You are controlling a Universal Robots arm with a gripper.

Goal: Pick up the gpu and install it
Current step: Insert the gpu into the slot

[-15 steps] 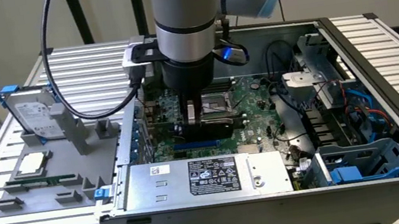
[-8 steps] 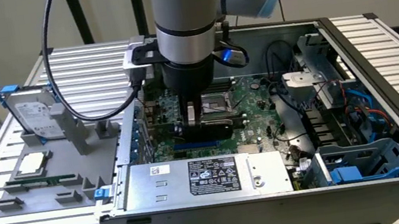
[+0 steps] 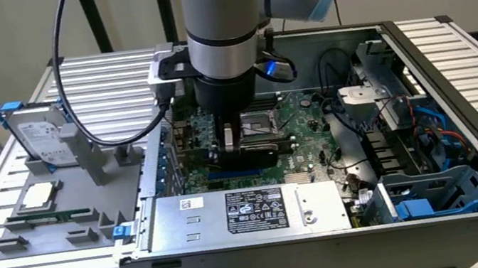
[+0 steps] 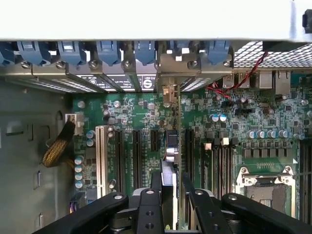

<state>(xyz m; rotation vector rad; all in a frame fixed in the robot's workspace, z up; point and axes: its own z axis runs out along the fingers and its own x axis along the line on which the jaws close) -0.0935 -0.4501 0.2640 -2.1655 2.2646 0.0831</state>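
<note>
Inside the open computer case (image 3: 465, 105), my gripper (image 3: 243, 146) reaches down over the green motherboard (image 3: 298, 114). It is shut on the gpu (image 3: 260, 155), a dark card held low over the board. In the wrist view the gpu (image 4: 170, 148) appears edge-on, running from between my black fingers (image 4: 148, 207) toward the case's rear wall. Its silver bracket (image 4: 168, 90) stands against the row of rear slot openings. The card lines up along a black expansion slot (image 4: 187, 151); whether it is seated I cannot tell.
A grey fixture (image 3: 17, 245) at the exterior view's left holds a silver hard drive with blue rails (image 3: 35, 134), a processor chip (image 3: 41, 195) and a memory stick (image 3: 55, 215). The power supply (image 3: 242, 211) sits along the case's near side; cables and a blue drive cage (image 3: 436, 196) crowd the right.
</note>
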